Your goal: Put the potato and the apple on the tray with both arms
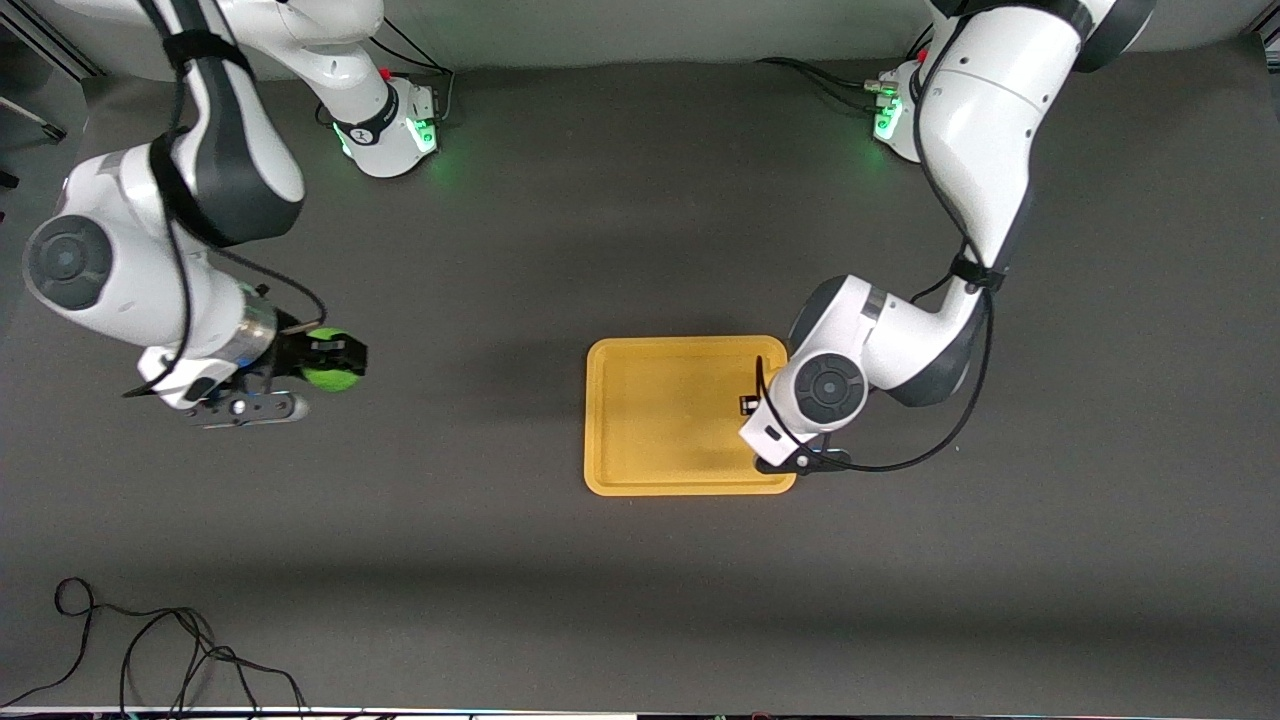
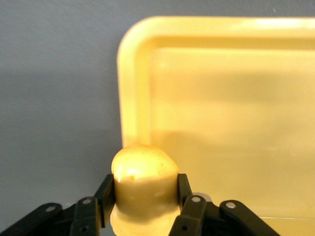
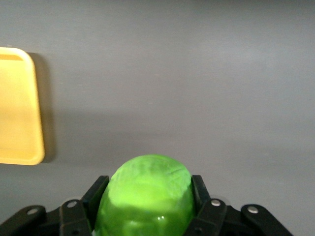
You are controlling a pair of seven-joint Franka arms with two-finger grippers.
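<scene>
The yellow-orange tray (image 1: 660, 420) lies on the dark table near the middle. My left gripper (image 2: 144, 194) is shut on the yellow-orange potato (image 2: 144, 179) and holds it over the tray's corner (image 2: 133, 64), at the end toward the left arm. In the front view the left wrist (image 1: 815, 390) hides the potato. My right gripper (image 1: 338, 362) is shut on the green apple (image 1: 330, 376) and holds it above bare table toward the right arm's end, well apart from the tray. The apple (image 3: 147, 189) fills the space between the right gripper's jaws, with the tray's edge (image 3: 17, 108) farther off.
A loose black cable (image 1: 150, 650) lies by the table edge nearest the front camera, toward the right arm's end. The two arm bases (image 1: 395, 125) (image 1: 895, 110) stand at the table edge farthest from the front camera. Bare dark table lies between the apple and the tray.
</scene>
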